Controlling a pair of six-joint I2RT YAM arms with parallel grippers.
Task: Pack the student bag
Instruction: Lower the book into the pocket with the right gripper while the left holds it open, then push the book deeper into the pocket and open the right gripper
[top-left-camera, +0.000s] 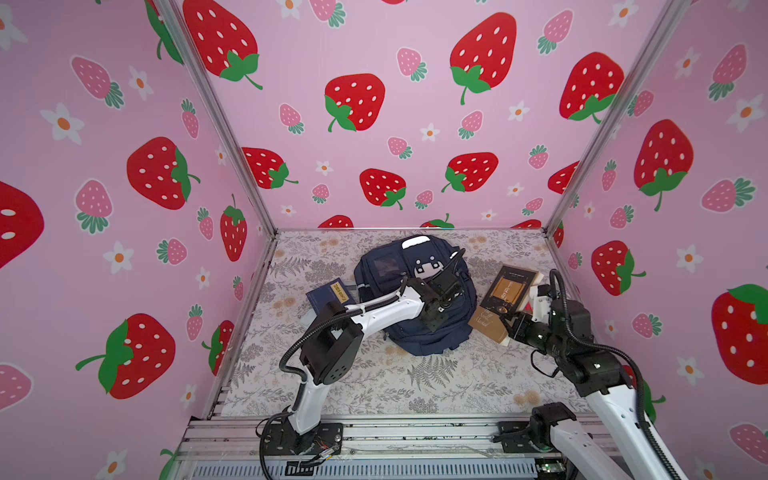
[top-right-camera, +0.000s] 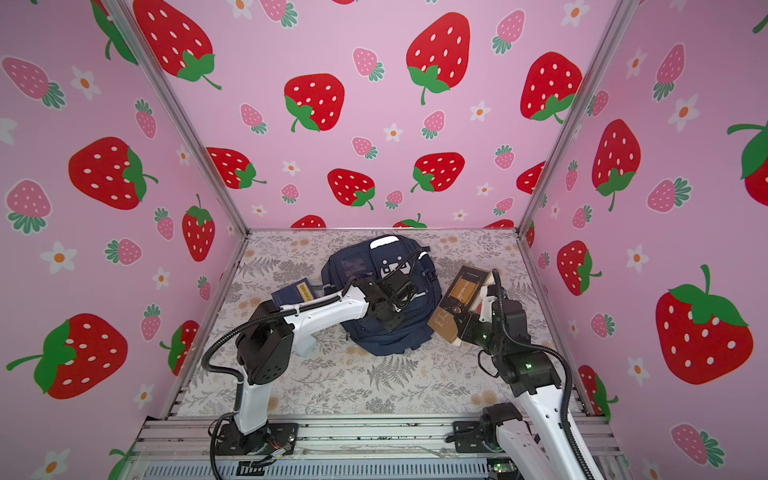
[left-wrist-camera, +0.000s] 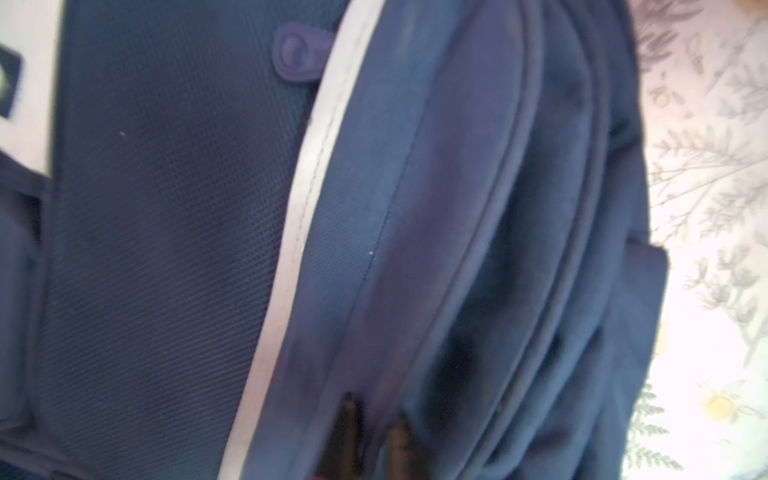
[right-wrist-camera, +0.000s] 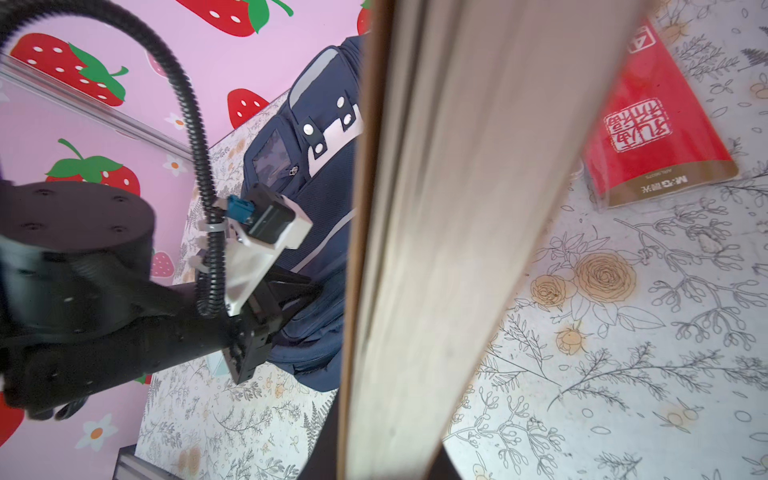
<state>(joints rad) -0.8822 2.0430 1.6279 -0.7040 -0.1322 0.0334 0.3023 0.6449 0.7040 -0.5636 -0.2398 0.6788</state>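
Lying soft and slumped mid table (top-left-camera: 374, 382), the student bag (top-left-camera: 432, 343) will likely sag if lifted, so take a stitched seam; left gripper (left-wrist-camera: 374, 424) is clenched on a fabric ridge by its white stripe (left-wrist-camera: 299, 208); right gripper (top-left-camera: 509, 322) clasps a tilted brown book (top-left-camera: 507, 291) just beside it

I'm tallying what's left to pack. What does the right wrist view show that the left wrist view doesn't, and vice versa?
Only the right wrist view: the brown book, its page edges close to the lens, a red packet lying on the floral table cover, the left arm over the student bag, and the strawberry wall. Only the left wrist view: a close view of the left gripper's tips shut on a fold of fabric along a seam. Both: the bag, its white stripe and the table cover.
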